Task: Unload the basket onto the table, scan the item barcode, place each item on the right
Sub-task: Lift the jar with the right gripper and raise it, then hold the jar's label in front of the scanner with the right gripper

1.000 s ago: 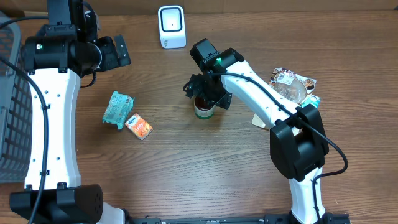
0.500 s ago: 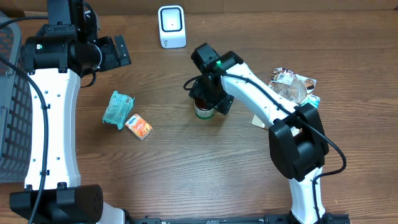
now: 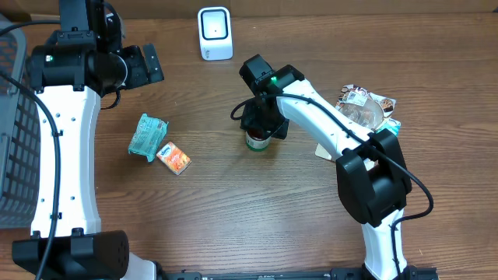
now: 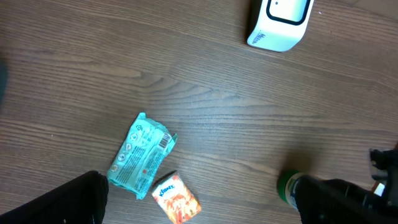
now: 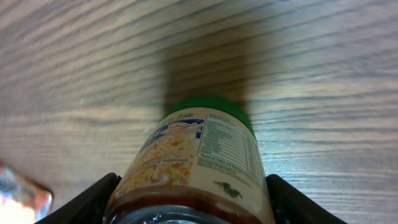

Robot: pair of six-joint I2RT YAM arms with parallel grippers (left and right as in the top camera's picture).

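A jar (image 3: 257,141) with a green lid and a food label stands on the wood table, right of centre. My right gripper (image 3: 261,123) comes down over it. In the right wrist view the jar (image 5: 193,155) fills the gap, and both fingers (image 5: 93,202) close in on its sides: the gripper (image 5: 189,202) is not yet shut on it. The white barcode scanner (image 3: 215,33) stands at the table's far edge, also in the left wrist view (image 4: 278,22). My left gripper (image 3: 144,66) hovers high at the far left, open and empty (image 4: 199,208).
A teal packet (image 3: 147,135) and an orange tissue pack (image 3: 173,158) lie left of the jar. Several more packaged items (image 3: 366,109) are heaped at the right. A grey basket (image 3: 15,155) runs along the left edge.
My right gripper's fingers have narrowed around the jar and settled slightly lower. The jar shifted a little to the right. The left arm has not moved.
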